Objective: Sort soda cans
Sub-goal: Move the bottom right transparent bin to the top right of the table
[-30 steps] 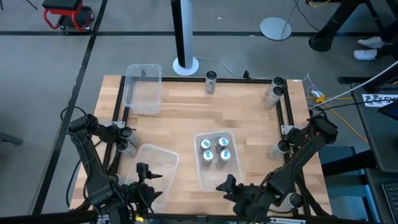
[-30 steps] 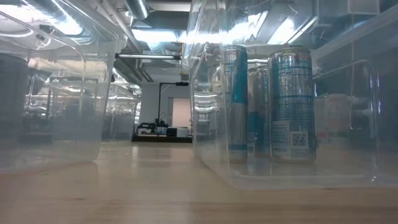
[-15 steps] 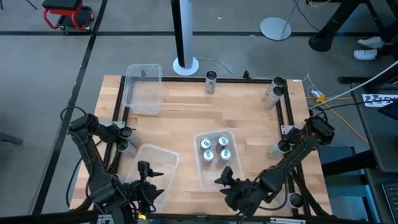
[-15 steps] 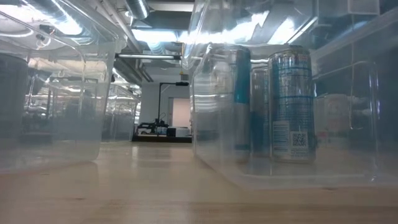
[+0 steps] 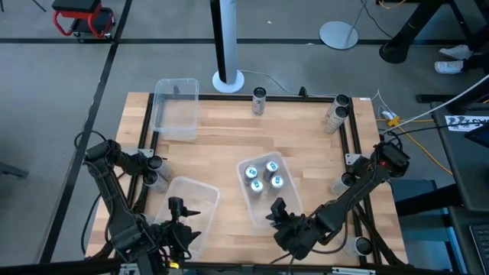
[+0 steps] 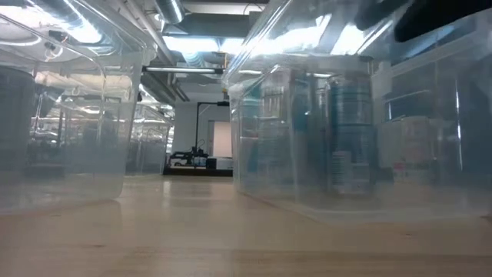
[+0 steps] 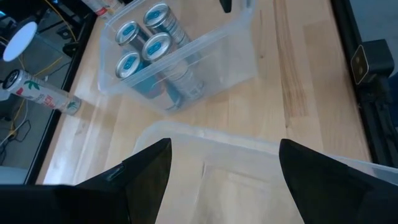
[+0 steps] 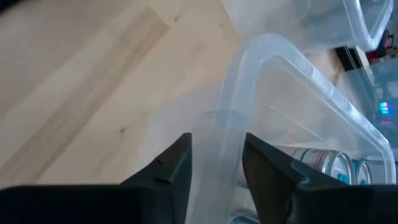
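Several silver soda cans point(image 5: 260, 176) with bluish tops stand upright in a clear bin point(image 5: 284, 200) near the table's middle; they also show in the left wrist view point(image 7: 146, 46). My right gripper point(image 5: 276, 211) is at this bin's near end, closing on its rim. My left gripper point(image 5: 180, 211) hangs open over an empty clear bin point(image 5: 200, 195) at the near left and touches nothing. Single soda cans stand along the frame: at the far edge point(image 5: 259, 100), far right point(image 5: 336, 116), left point(image 5: 153, 173) and right point(image 5: 343, 183). My right gripper has the clear bin's rim point(image 8: 227, 134) between its two fingers, close to a rounded corner. One finger point(image 8: 166, 173) is outside over the wood, the other point(image 8: 273, 177) inside the bin. The fingers slant down from the table's near side.
A third empty clear bin point(image 5: 175, 108) lies at the far left. A black metal frame point(image 5: 353, 145) borders the table. A white pole base point(image 5: 228, 79) stands beyond the far edge. Bare wood lies between the bins.
My right gripper has moved toward the table's left and far edge, down to the near end of the bin of cans, rolled somewhat, and is closing on its rim. The bin has turned on the table and slid a little toward the far edge with its cans.
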{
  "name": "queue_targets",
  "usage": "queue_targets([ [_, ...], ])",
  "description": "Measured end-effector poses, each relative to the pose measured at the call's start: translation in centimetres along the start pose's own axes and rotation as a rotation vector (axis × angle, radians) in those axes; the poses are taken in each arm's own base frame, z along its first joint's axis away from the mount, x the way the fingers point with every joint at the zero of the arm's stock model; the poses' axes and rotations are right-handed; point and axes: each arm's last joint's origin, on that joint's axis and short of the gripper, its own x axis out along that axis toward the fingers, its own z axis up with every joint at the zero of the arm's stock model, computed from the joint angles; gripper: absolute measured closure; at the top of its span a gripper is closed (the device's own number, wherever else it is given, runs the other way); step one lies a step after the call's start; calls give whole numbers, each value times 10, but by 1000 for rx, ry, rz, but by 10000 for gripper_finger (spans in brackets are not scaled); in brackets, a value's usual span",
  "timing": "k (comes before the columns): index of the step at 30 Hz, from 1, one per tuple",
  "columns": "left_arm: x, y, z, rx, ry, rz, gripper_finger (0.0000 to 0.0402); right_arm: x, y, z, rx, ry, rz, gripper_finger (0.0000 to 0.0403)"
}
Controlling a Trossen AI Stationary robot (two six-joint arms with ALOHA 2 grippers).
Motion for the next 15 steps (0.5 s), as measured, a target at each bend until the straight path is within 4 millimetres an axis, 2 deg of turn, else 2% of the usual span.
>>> queue_targets([
  [9,0,0,0,-5,0,0,117,11,-18,-13,23,116,-55,328],
  [15,0,0,0,-10,0,0,117,14,-28,-26,40,226,-95,345],
])
